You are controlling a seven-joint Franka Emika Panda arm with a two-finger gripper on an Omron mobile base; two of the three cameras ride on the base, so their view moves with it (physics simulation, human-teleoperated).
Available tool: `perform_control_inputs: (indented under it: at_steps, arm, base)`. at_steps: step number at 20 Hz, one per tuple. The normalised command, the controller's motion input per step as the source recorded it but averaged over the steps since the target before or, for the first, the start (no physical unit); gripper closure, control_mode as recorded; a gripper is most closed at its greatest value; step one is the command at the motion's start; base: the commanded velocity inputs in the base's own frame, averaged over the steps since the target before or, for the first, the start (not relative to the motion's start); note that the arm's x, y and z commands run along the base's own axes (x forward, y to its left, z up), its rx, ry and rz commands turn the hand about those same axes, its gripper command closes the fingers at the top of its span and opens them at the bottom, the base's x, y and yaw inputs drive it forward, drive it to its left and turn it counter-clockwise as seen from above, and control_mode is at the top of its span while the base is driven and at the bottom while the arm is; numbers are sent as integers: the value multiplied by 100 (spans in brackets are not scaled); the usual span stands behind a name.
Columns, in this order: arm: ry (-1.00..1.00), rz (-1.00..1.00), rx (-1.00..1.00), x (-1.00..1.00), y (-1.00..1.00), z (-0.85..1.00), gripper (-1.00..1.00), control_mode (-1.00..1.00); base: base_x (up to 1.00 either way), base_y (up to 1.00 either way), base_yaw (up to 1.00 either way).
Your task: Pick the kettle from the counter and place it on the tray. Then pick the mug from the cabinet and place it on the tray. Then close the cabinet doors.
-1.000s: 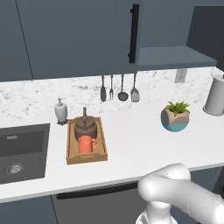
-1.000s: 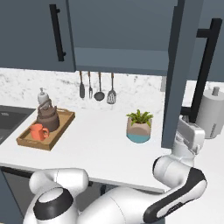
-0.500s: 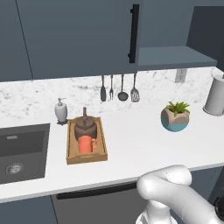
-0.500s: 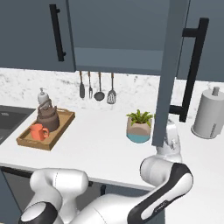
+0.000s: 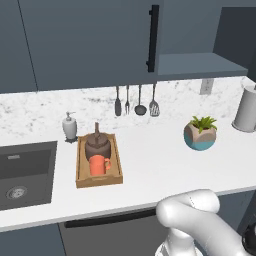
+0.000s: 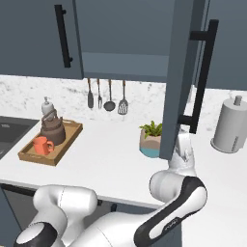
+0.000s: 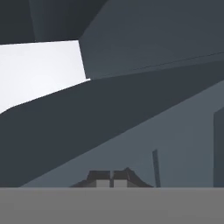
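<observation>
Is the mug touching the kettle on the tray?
Cannot tell. In the left base view the mug overlaps the kettle on the tray, showing no clear gap or contact.

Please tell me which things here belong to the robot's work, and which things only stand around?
For the job: wooden tray, dark-brown kettle, orange mug, slate-blue cabinet door, white counter, shut gripper.

Standing around: potted plant, soap dispenser, hanging utensils, paper-towel roll, sink.

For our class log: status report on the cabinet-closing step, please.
Gripper shut, pressed at right cabinet door, door half swung. Kettle and mug on tray. Left door closed. Nothing in the way.
</observation>
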Motion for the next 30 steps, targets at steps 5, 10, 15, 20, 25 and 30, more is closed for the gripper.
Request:
perform_control_inputs:
  at_steps: [5,10,15,20,25,30]
  arm:
    - [0,6,0,21,-2,-39,100,-100]
    - [0,9,2,25,-27,-59,100,-100]
    - [0,12,10,37,-65,-18,100,-100]
    - [0,9,11,39,-57,8,100,-100]
    - [-10,2,3,1,11,41,100,-100]
    - [-21,0,0,-31,59,48,100,-100]
  base:
    - [0,0,0]
    - [0,0,0]
    - [0,0,0]
    - [0,0,0]
    - [0,0,0]
    - [0,0,0]
